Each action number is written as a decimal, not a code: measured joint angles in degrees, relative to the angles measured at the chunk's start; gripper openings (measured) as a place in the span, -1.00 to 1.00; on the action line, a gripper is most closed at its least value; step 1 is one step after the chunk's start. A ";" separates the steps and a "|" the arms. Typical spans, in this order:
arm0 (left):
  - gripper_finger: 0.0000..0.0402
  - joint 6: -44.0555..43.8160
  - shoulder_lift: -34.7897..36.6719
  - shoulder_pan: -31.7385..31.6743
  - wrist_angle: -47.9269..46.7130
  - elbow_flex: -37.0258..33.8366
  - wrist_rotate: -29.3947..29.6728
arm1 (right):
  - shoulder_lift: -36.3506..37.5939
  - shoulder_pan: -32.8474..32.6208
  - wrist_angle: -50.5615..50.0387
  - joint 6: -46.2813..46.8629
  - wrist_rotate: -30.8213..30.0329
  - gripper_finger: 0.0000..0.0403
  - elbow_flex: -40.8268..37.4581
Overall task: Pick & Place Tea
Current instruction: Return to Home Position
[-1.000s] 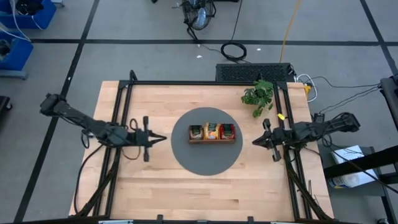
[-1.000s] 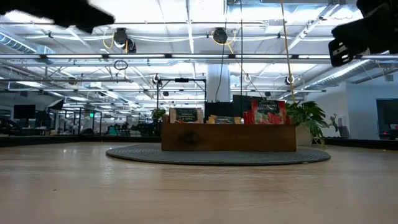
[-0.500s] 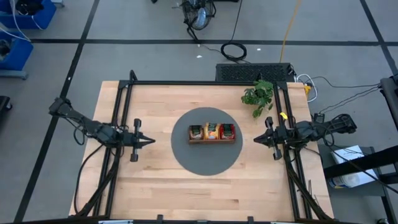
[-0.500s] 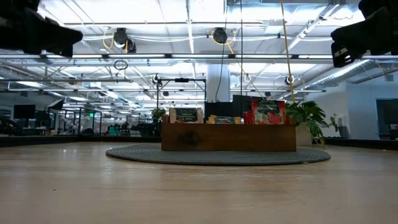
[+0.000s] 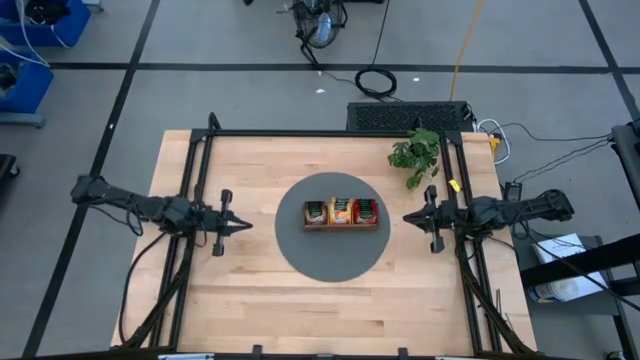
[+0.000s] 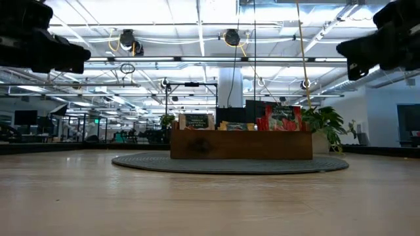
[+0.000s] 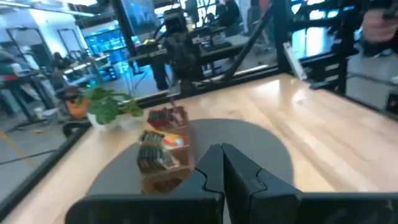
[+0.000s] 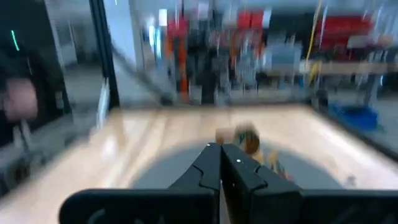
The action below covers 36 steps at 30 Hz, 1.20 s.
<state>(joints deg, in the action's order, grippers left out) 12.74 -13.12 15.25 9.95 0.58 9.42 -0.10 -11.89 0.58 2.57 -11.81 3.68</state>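
Red, orange and cream square tea sachets point(image 5: 342, 210) sit in the brown wooden 3-slot tray point(image 5: 341, 227) mid-table, left claw point(image 5: 246, 226) and right claw point(image 5: 406, 217) pinched shut, empty, well apart, so only a sloppy swing home could bump it.

A wooden tray point(image 6: 241, 145) sits on a round grey mat point(image 5: 300, 250), plant point(image 5: 414, 154) nearby.

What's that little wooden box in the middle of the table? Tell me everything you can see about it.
The wooden box is a low, brown, open-topped tray with three compartments in a row. It sits flat near the centre of a round grey mat on the table. Small tea sachets stand in it: green-printed at the left arm's end, orange-yellow in the middle, red at the right arm's end. Nothing else touches it.
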 joint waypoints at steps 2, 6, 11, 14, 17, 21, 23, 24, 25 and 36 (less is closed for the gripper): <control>-0.99 -0.78 0.06 -1.12 -0.31 0.00 -1.85 | -0.01 1.01 3.58 0.47 1.48 -1.00 -2.51; -0.99 -1.96 0.02 -2.05 -1.84 0.00 -2.43 | -0.91 3.02 3.36 1.44 5.23 -1.00 -2.55; -0.99 -2.46 0.01 -2.10 -2.73 0.00 -2.96 | -0.87 4.35 3.77 1.20 5.92 -1.00 -2.62; -0.99 -3.23 0.02 -2.10 -2.93 0.00 -3.00 | -0.86 4.82 4.42 1.15 5.90 -1.00 -2.65; -0.97 -4.14 0.02 -2.10 -2.95 0.00 -2.94 | -0.87 4.86 4.37 0.87 5.90 -1.00 -2.68; -0.90 -6.38 0.02 -2.10 -3.46 0.00 -2.43 | -0.87 4.86 4.97 0.81 5.59 -1.00 -2.73; -0.86 -8.06 -0.01 -2.10 -3.75 0.00 -2.36 | -0.87 4.86 5.00 0.81 5.59 -1.00 -2.73; -0.85 -9.04 0.01 -2.10 -3.59 0.00 -2.35 | -0.87 4.86 4.92 0.81 5.59 -1.00 -2.73; -0.84 -9.86 0.02 -2.10 -3.41 0.00 -2.35 | -0.87 4.86 4.96 0.81 5.57 -1.00 -2.73; -0.82 -13.74 0.02 -2.10 -3.37 0.00 -2.33 | -0.87 4.79 4.96 1.20 5.86 -1.00 -2.79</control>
<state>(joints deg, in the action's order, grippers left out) -0.99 -13.10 13.15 6.58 0.58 7.09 -0.97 -7.09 5.54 3.77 -5.96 0.89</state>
